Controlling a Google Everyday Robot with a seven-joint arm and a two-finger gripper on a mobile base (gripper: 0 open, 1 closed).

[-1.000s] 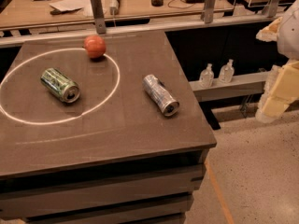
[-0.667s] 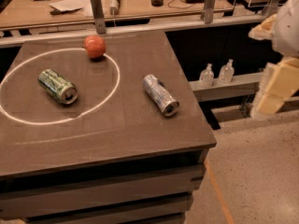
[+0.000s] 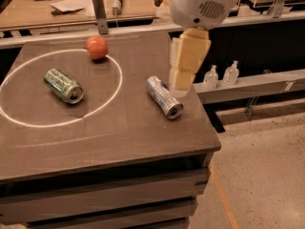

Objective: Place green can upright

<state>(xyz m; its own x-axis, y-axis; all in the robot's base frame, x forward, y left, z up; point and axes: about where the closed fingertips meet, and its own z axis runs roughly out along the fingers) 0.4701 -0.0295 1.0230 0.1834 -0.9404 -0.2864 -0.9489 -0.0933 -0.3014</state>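
Note:
The green can (image 3: 63,85), green and white patterned, lies on its side inside a white chalk circle (image 3: 110,94) on the dark table (image 3: 119,137), its silver end facing front right. The gripper (image 3: 183,75) hangs from the white arm (image 3: 200,4) above the table's right edge, just right of the silver can (image 3: 164,97), which also lies on its side. The gripper is far to the right of the green can and touches nothing.
A red apple (image 3: 96,47) sits on the circle's far rim. A grey post (image 3: 99,12) stands behind the table. A wooden bench with papers runs along the back. Two clear bottles (image 3: 221,75) stand on a low shelf to the right.
The arm and gripper swung in from the far right edge of the view to above the table's right side. The green can has rolled slightly; the silver can and apple have not moved.

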